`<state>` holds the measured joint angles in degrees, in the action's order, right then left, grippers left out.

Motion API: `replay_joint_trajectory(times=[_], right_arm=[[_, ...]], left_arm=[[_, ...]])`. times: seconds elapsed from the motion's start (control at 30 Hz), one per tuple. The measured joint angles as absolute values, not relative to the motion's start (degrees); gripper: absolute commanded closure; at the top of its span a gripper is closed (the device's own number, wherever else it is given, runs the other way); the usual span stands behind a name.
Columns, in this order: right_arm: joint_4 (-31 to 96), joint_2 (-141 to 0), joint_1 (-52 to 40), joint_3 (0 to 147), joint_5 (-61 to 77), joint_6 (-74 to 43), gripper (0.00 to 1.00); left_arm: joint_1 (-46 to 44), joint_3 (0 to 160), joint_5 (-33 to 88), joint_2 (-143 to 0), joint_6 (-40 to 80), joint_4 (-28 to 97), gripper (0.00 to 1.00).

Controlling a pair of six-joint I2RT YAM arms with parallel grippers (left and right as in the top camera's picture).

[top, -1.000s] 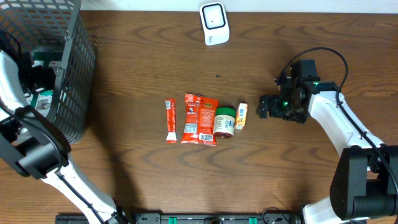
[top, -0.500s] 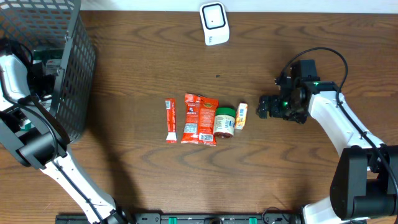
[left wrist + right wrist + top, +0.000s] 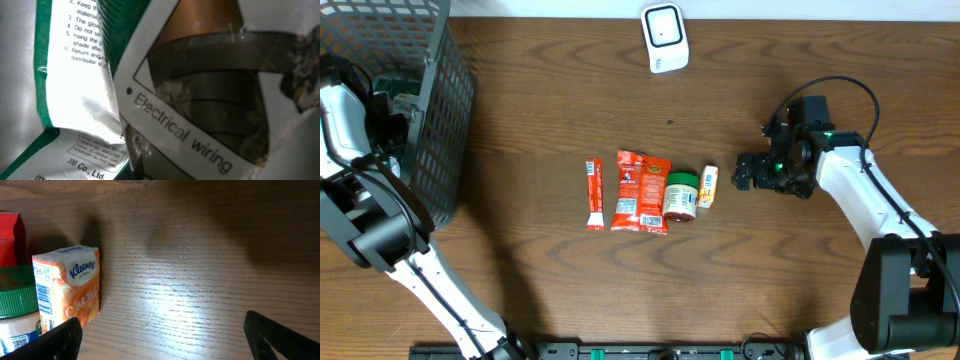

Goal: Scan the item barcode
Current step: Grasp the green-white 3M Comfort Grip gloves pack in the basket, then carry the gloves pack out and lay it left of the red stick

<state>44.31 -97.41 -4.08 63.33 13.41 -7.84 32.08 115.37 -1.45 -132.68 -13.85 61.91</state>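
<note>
Right arm (image 3: 868, 200): white shell links joined by black joints; large black segment seen near base. Thin black cable (image 3: 840, 84) looped over wrist. Small green light (image 3: 779, 166) lit on black wrist block. Right gripper (image 3: 742, 172): black, boxy. Black fingertips (image 3: 62, 340) seen in wrist view. Left arm (image 3: 345, 120): same white shells, black joints.

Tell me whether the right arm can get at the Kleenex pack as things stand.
Probably yes. The right gripper stands open, facing the Kleenex pack across bare table, with nothing between them; the green-lidded jar sits on the pack's far side.
</note>
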Motion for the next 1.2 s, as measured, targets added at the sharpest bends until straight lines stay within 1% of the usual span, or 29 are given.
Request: replay_joint_trajectory(times=[0.1, 0.2, 0.5, 0.63, 0.7, 0.87, 1.0, 1.07, 1.1, 1.2], right_arm=[[44.31, -97.41, -4.08, 63.35, 13.41, -7.84, 0.01], [44.31, -97.41, -4.08, 63.33, 13.41, -7.84, 0.01], [44.31, -97.41, -4.08, 63.35, 13.43, -7.84, 0.01], [44.36, -97.41, -4.08, 63.33, 13.41, -7.84, 0.01], [44.36, -97.41, -4.08, 63.33, 13.41, -7.84, 0.01], [44.34, -97.41, -4.08, 63.33, 13.43, -7.84, 0.01], [44.31, -97.41, -4.08, 63.35, 13.43, -7.84, 0.01], [44.29, -97.41, -4.08, 63.35, 13.41, -7.81, 0.01], [44.27, -97.41, -4.08, 63.35, 13.41, -7.84, 0.01], [44.31, -97.41, -4.08, 63.35, 13.41, -7.84, 0.01]], left_arm=[[32.23, 115.31, -1.43, -131.66, -12.43, 61.17, 0.93], [32.47, 114.83, -0.91, -127.15, -10.48, 58.98, 0.93], [32.47, 115.28, -0.36, -97.62, -3.33, 52.21, 0.93], [32.10, 115.26, 0.56, -91.02, -0.19, 51.79, 0.93], [30.59, 115.26, 3.11, -86.26, 0.71, 52.31, 0.93], [19.25, 115.28, 9.08, -74.78, 2.17, 62.30, 0.93], [9.15, 114.74, 10.33, -71.92, 4.51, 71.64, 0.93], [4.12, 111.63, 10.63, -72.31, 5.21, 73.49, 0.93], [1.30, 108.09, 10.63, -73.12, 5.85, 73.08, 0.93], [-3.42, 97.51, 10.55, -75.83, 7.53, 69.97, 0.93]])
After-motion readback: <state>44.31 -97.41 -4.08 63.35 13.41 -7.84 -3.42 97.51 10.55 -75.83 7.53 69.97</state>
